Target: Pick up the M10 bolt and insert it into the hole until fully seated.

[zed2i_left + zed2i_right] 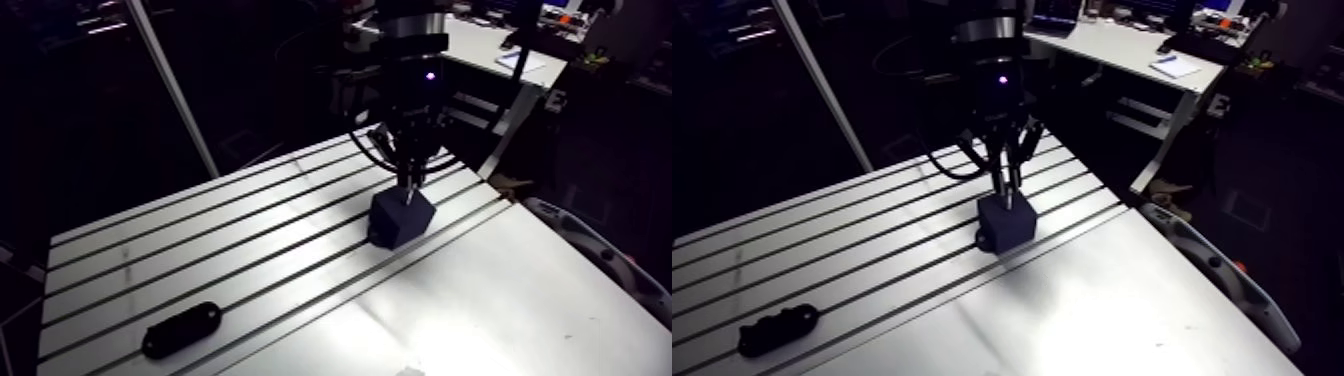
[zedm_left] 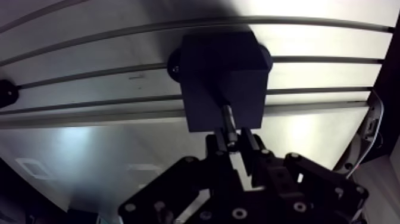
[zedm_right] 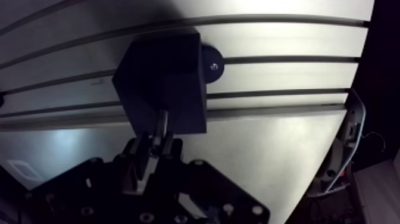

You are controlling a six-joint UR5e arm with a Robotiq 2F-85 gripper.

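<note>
A dark cube-shaped block [image 1: 401, 218] stands on the slotted aluminium table [image 1: 500, 300], bolted down by a round foot [image 3: 212, 64]. My gripper [image 2: 236, 142] hangs straight over the block, its fingers closed on a thin metal bolt [image 2: 228, 119]. The bolt's shaft points down onto the block's top face [image 2: 220, 77]; its tip touches or enters the face near its middle. The hole itself is hidden by the bolt and the dark surface. In the arm view the gripper [image 1: 1010, 190] sits right on top of the block [image 1: 1007, 222].
A black oblong holder [image 1: 181, 329] lies near the table's front left edge. Parallel slots [image 1: 250, 240] run across the table. A grey curved handle-like part [image 1: 1217, 270] hangs off the table's right edge.
</note>
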